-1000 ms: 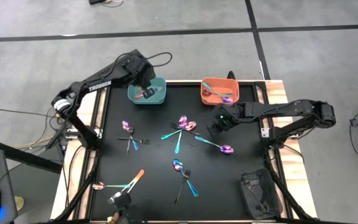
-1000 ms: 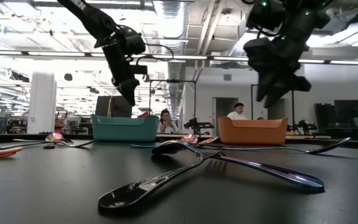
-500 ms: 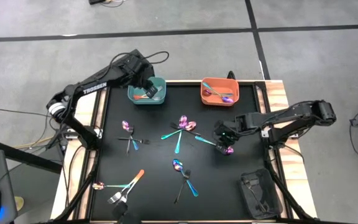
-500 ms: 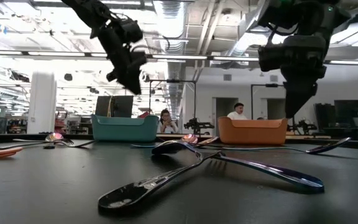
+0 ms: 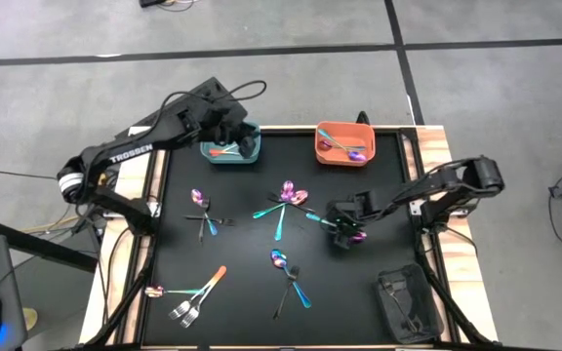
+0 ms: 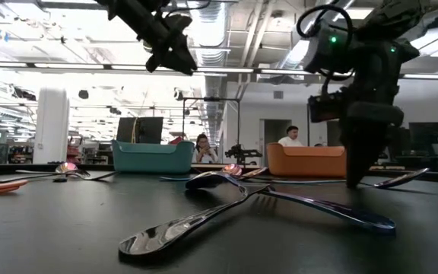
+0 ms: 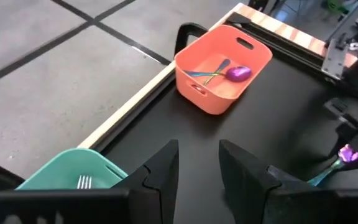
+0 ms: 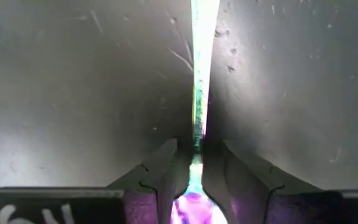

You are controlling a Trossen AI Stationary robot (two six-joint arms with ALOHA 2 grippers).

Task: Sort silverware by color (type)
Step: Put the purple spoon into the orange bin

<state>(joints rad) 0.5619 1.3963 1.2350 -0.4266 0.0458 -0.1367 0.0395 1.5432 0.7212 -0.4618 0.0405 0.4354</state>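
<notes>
Black matting covers the surface (image 5: 252,253) where scattered silverware waits in small clusters: forks and spoons near the left edge (image 5: 204,216), at the centre (image 5: 284,203), toward the near edge (image 5: 290,273) and at the near-left corner (image 5: 191,294). White lettering reading "TROSSEN" runs along the left arm (image 5: 130,151), the only legible writing. The left gripper (image 5: 224,125) hovers above the teal bin (image 5: 232,149) at the far edge, its jaws apart and holding nothing; a fork (image 7: 84,182) lies inside that bin. The orange bin (image 5: 344,144), also at the far edge, holds a purple-bowled spoon (image 7: 237,73) and other pieces. The right gripper (image 5: 342,232) is down at the surface right of centre, its jaws straddling the thin teal handle of a spoon (image 8: 199,93) with a purple bowl; whether the fingers (image 8: 160,168) press the handle cannot be told. In the low view, two people sit in the room beyond.
</notes>
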